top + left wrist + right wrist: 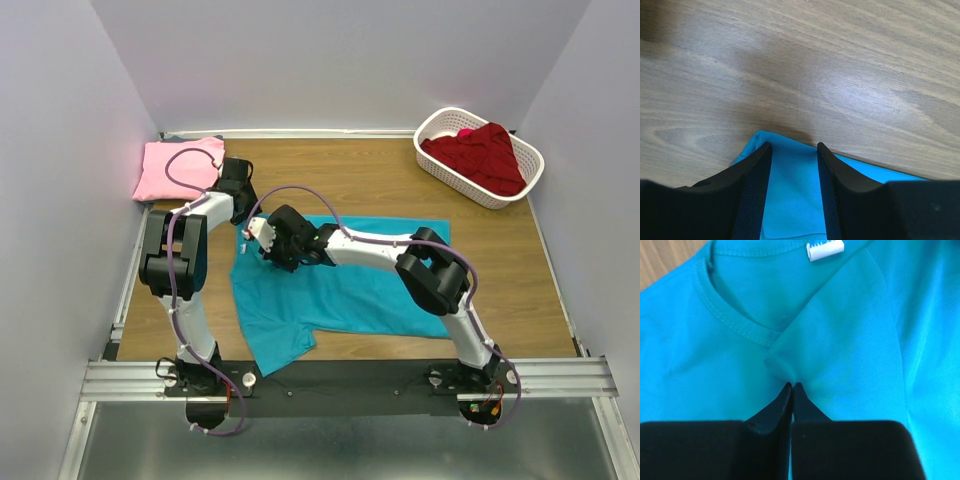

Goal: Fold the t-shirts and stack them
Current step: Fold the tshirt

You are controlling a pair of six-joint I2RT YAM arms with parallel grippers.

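The teal t-shirt [360, 290] lies spread on the wooden table, partly folded. My right gripper [262, 240] reaches across to its far left part. In the right wrist view it [792, 385] is shut on a raised fold of teal cloth [850, 330] beside the collar and white label [825, 249]. My left gripper [240, 212] is at the shirt's far left corner. In the left wrist view it [794, 145] is open, with teal cloth [790, 200] lying between its fingers. The pink t-shirt [178, 168] lies folded at the far left. The dark red t-shirt [480, 155] lies in the basket.
A white slotted basket [440, 118] stands at the far right corner. Grey walls close in the table on three sides. Bare wood [350, 180] lies between the pink shirt and the basket.
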